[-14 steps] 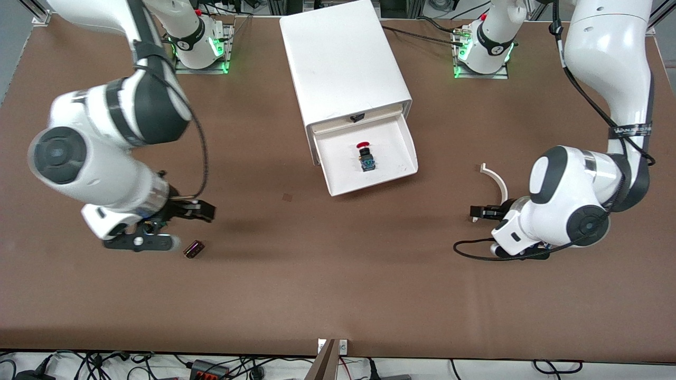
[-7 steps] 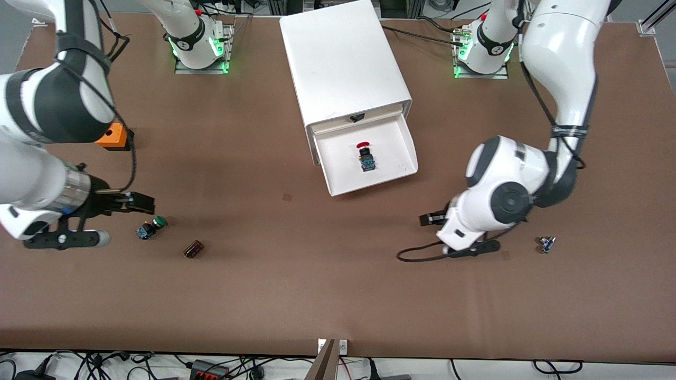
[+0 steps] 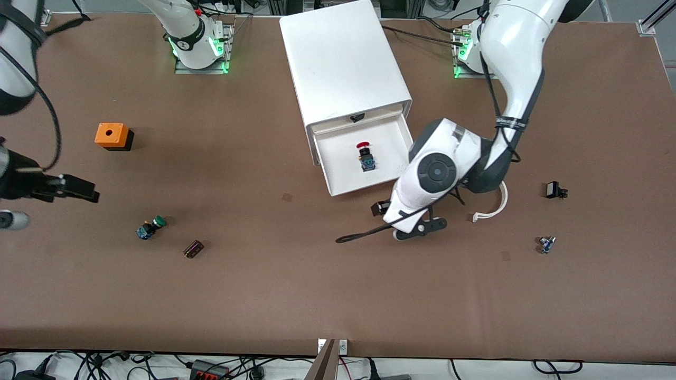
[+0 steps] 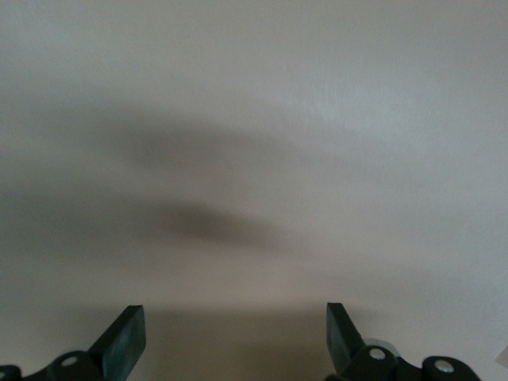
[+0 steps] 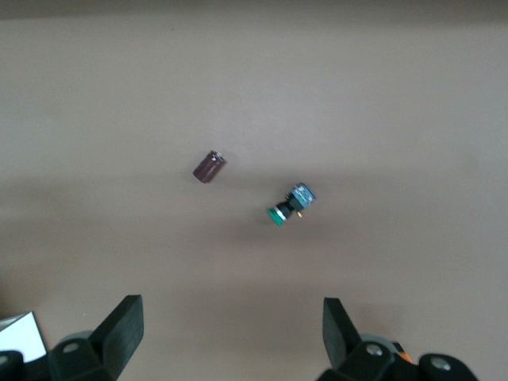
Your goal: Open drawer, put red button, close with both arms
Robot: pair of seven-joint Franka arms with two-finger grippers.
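The red button (image 3: 364, 156) lies in the open drawer (image 3: 393, 140) of the white cabinet (image 3: 343, 58). The left pincer (image 3: 381, 208) hangs with fingers apart over the tabletop (image 3: 317, 290) just beside the drawer's front corner. The right pincer (image 3: 68, 187), fingers also apart, hangs at the right arm's end, near the green-capped switch (image 3: 150, 228) and a small dark cylinder (image 3: 193, 248)

Red button (image 3: 364, 154) in open white drawer (image 3: 338, 182), left pincer (image 3: 379, 208) just beside it, fingers apparently hidden

left arm reaches fairly low, right arm is high, left gripper (image 4: 235, 341) and right gripper (image 5: 232, 333) fingers spread.
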